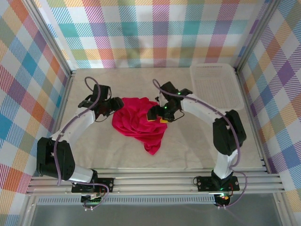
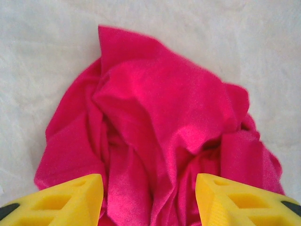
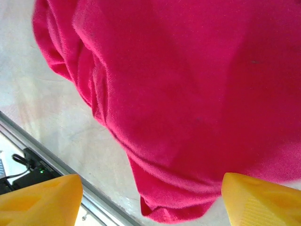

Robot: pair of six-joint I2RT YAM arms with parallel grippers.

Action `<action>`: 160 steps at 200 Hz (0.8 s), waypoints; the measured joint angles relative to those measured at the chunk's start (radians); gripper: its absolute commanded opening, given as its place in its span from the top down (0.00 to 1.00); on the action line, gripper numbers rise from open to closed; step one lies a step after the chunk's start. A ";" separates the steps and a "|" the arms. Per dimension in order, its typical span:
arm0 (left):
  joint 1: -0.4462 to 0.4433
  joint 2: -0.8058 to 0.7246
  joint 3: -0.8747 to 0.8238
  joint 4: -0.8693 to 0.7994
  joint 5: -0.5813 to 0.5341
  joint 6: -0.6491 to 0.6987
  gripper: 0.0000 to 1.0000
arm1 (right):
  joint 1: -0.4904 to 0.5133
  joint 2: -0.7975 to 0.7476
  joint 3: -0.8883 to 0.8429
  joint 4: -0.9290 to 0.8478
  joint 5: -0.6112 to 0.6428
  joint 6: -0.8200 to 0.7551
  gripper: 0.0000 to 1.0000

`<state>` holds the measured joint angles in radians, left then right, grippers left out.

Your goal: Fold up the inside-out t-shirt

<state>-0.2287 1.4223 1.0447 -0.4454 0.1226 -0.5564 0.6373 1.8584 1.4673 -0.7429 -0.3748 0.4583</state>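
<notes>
The inside-out t-shirt (image 1: 138,121) is a crumpled crimson heap on the middle of the table, with a tail trailing toward the near edge. My left gripper (image 1: 110,107) is at its left edge. In the left wrist view the yellow fingers (image 2: 70,197) stand apart, open, with bunched folds of the t-shirt (image 2: 155,117) lying between and ahead of them. My right gripper (image 1: 157,113) is at the heap's right side. Its fingers (image 3: 263,200) are spread wide, open, and the t-shirt (image 3: 188,94) lies ahead of them with a rolled hem closest to the gap.
A white mesh tray (image 1: 217,84) sits at the back right corner. Plaid walls close in the table on three sides. A metal rail (image 1: 155,181) runs along the near edge, and it also crosses the right wrist view as a grey strip (image 3: 47,155).
</notes>
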 measured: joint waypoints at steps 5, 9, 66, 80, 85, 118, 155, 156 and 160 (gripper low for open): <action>0.000 -0.001 -0.015 0.001 0.004 0.000 0.48 | 0.009 0.023 0.017 -0.002 0.002 0.000 0.25; 0.000 -0.001 -0.028 0.002 0.006 -0.002 0.48 | 0.016 0.044 0.034 -0.002 0.006 0.000 0.29; 0.002 0.048 -0.108 0.031 0.046 -0.034 0.48 | 0.008 0.188 0.200 -0.011 -0.003 0.013 1.00; 0.005 0.066 -0.108 0.041 0.049 -0.034 0.48 | -0.031 0.145 0.204 -0.023 -0.020 0.023 1.00; 0.009 0.074 -0.108 0.045 0.050 -0.034 0.48 | -0.048 0.122 0.207 -0.030 -0.026 0.026 1.00; 0.015 0.116 -0.108 0.059 0.058 -0.034 0.48 | -0.157 -0.058 0.281 -0.048 -0.084 0.040 1.00; 0.015 0.121 -0.105 0.060 0.072 -0.034 0.48 | -0.183 -0.154 0.362 -0.045 -0.167 0.061 1.00; 0.015 0.121 -0.105 0.060 0.072 -0.034 0.48 | -0.183 -0.154 0.363 -0.044 -0.171 0.061 1.00; 0.015 0.121 -0.104 0.061 0.076 -0.035 0.47 | -0.182 -0.154 0.366 -0.044 -0.178 0.063 1.00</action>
<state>-0.2134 1.5436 0.9409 -0.3847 0.1989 -0.5911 0.4557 1.7039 1.8332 -0.7868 -0.5526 0.5209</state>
